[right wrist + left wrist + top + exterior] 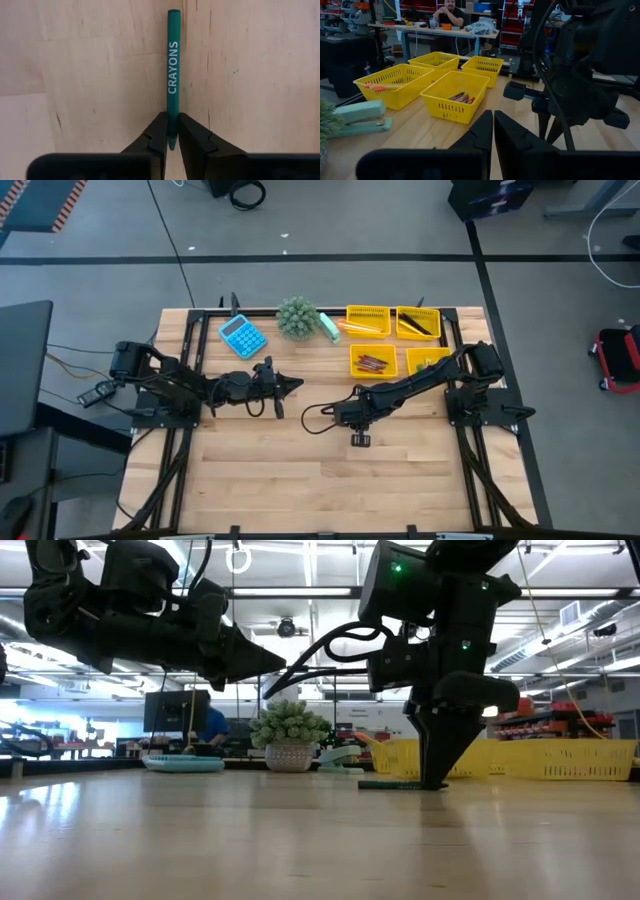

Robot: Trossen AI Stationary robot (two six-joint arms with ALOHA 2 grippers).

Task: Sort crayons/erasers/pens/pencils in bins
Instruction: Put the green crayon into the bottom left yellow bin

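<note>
On the bare table we see the right gripper (171,131) closed on a green crayon (172,70); the four bins (368,321) already hold items, so little remains.

The right arm reaches from its base at the table's right side across toward the middle, elbow bent, wrist turned down so the right gripper (360,438) points straight at the tabletop. Its two dark fingers (156,136) stand nearly together, tips at the surface, pinching the pointed end of a green crayon (172,75) that lies flat on the wood. The left arm stretches level from the table's left side, held above the surface, its left gripper (292,385) pointing toward the centre with the fingers (482,131) pressed together, holding nothing.
</note>
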